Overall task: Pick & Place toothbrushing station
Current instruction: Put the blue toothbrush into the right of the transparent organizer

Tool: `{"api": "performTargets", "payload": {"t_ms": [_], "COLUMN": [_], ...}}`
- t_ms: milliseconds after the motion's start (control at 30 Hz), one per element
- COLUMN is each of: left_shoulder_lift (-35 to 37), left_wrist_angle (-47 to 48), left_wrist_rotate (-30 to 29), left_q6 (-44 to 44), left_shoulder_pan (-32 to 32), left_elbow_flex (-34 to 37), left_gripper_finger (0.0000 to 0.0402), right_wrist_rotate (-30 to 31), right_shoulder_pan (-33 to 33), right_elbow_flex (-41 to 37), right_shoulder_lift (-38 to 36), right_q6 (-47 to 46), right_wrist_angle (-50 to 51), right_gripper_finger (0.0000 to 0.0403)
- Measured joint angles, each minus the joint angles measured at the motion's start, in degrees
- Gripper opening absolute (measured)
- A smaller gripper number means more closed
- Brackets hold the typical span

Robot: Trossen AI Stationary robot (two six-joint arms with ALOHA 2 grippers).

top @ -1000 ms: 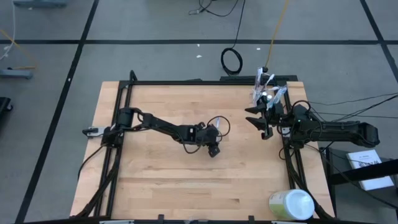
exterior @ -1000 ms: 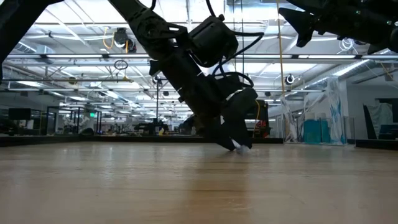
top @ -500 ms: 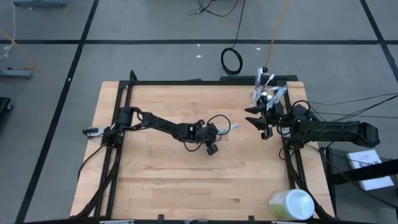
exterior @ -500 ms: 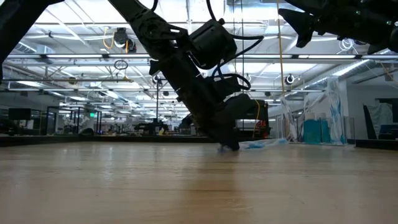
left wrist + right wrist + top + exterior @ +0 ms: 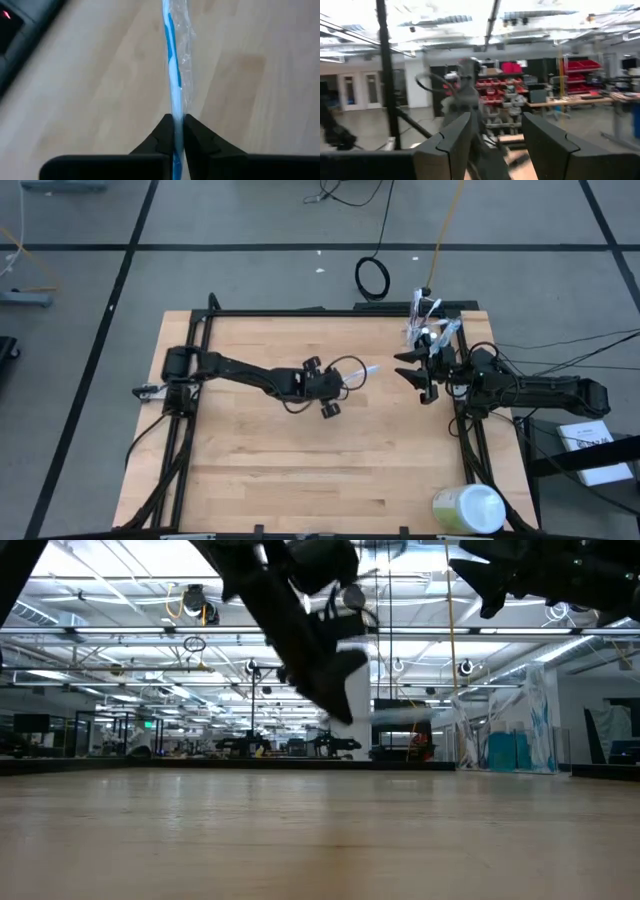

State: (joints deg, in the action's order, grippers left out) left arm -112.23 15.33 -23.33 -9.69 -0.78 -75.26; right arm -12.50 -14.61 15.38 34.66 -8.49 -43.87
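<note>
A slim blue-and-white toothbrush (image 5: 172, 60) in a clear wrapper sticks out past my left gripper (image 5: 178, 122), which is shut on it. From above, that gripper (image 5: 345, 378) is near the table's middle, and the toothbrush (image 5: 368, 369) points toward the right. The small clear cup (image 5: 425, 328), with several toothbrushes standing in it, is at the far right edge. My right gripper (image 5: 406, 366) hovers open just in front of the cup, holding nothing. My left gripper pinches the wrapped toothbrush's handle (image 5: 177, 107) between its two fingertips. The toothbrush runs on forward in line with the fingers. The fingers come from the table's left, slanting down. The toothbrush (image 5: 395, 718) is lifted clear of the table, roughly level.
A large pale green-and-white round container (image 5: 468, 508) lies at the near right corner. Black rails (image 5: 300, 312) frame the wooden tabletop along its far, left and right sides. Bare wood spreads across the near half (image 5: 300, 470).
My left gripper has shut on the toothbrush, which lay on the table, and has risen and moved a little toward the far edge. The toothbrush is now lifted clear of the wood, pointing right. The right arm has kept still.
</note>
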Motion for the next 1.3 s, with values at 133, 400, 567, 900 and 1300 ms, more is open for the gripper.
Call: {"api": "performTargets", "payload": {"t_ms": [133,400,567,900,1300], "left_shoulder_lift": [2.7,6.9,13.7,16.6,9.8], "left_wrist_angle": [-4.0,-20.8,-37.4,-68.6,-69.3], "left_wrist_rotate": [-0.5,5.1,13.5,29.3,30.9], "left_q6": [3.5,7.1,5.9,6.6,9.4], "left_shoulder_pan": [0.0,3.6,8.1,11.8,9.6], "left_elbow_flex": [0.3,10.0,20.3,32.7,26.3], "left_gripper_finger": [0.002,0.002,0.002,0.002,0.002], "right_wrist_rotate": [4.0,14.2,14.3,18.5,14.2], "right_shoulder_pan": [0.0,0.0,0.0,0.0,0.1], "right_elbow_flex": [0.0,0.0,0.0,0.0,0.0], "right_shoulder_lift": [-0.5,-1.8,-2.5,2.3,14.2], "right_q6": [0.7,2.7,3.4,3.3,1.5], "right_wrist_angle": [2.8,9.2,10.1,7.8,-9.4], "right_gripper_finger": [0.0166,0.0167,0.0167,0.0167,0.0167]}}
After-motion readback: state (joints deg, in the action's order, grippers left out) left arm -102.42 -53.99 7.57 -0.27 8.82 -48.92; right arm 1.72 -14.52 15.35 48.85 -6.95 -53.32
